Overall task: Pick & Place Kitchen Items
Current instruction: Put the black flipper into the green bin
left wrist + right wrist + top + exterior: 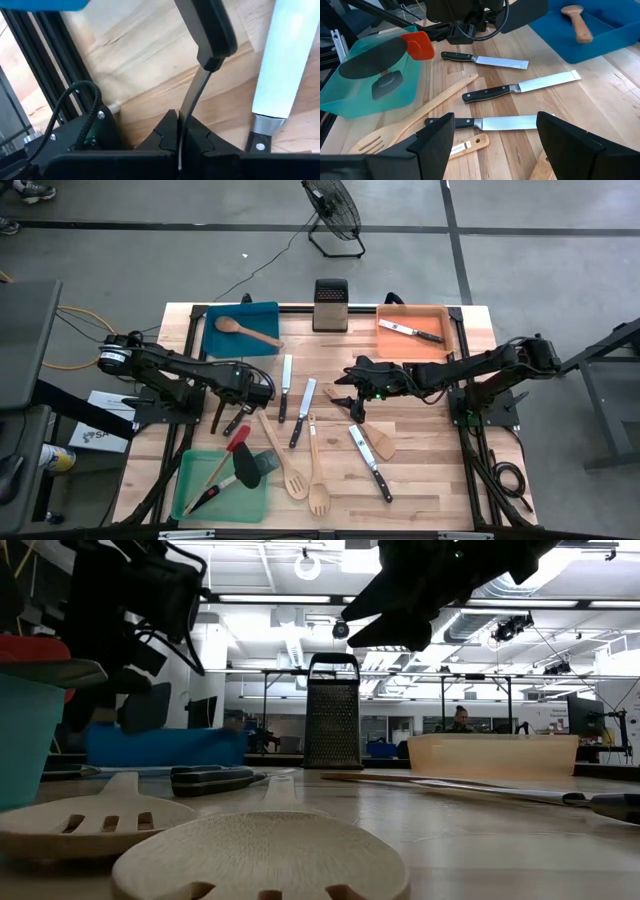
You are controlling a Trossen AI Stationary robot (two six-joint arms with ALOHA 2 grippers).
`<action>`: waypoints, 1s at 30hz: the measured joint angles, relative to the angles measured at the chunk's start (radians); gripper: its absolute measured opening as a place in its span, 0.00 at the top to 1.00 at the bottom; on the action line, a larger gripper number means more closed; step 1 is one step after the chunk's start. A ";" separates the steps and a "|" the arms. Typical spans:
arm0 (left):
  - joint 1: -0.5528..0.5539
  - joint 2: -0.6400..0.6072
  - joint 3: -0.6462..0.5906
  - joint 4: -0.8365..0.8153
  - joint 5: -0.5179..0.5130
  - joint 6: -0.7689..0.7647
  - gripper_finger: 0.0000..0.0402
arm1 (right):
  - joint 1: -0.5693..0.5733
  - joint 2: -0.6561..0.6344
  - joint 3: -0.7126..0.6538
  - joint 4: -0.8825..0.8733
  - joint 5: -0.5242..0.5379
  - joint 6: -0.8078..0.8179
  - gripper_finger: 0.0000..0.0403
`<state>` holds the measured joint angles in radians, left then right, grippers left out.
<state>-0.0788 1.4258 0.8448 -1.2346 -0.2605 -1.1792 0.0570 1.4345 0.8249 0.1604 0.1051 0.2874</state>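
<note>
My left gripper [179,136] is shut on a utensil with a black end [207,27] and a thin steel shank. In the high view it [232,410] stands left of centre, by a black-handled knife [285,388]. My right gripper [495,142] is open and empty above the table's middle [350,395], over the handle of a wooden spatula. Two more knives [520,87] [485,60] lie flat beyond it. Wooden spoons and forks [283,455] [316,472], the wooden spatula [376,440] and another knife [369,463] lie flat nearer the front edge. My left gripper pinches the utensil's thin steel shank [192,95] between its two fingers, just below the black end. The fingers lie along the shank, and the black end sticks out past the fingertips. The black end stands above the boards; what lies behind the fingers is hidden.
A blue tray [215,340] at far left holds a wooden spoon. An orange tray [440,350] at far right holds a knife. A green tray [195,500] at near left holds red and black spatulas. An upright metal grater [330,305] stands at the far edge. A person [460,720] shows in the room behind.
</note>
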 joint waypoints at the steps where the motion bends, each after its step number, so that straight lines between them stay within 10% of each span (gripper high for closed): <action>1: 0.000 0.000 0.000 0.001 0.014 0.010 1.00 | 0.000 0.000 0.000 0.000 0.000 0.000 0.32; 15: 0.000 -0.011 0.000 -0.009 0.116 0.215 1.00 | 0.000 0.000 0.000 0.000 -0.003 0.000 0.32; 30: -0.177 -0.071 0.156 -0.168 -0.037 0.091 1.00 | 0.000 0.000 0.000 -0.019 -0.003 0.016 0.32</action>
<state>-0.2557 1.3546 1.0003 -1.4030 -0.2975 -1.0879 0.0570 1.4345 0.8246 0.1410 0.1017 0.3031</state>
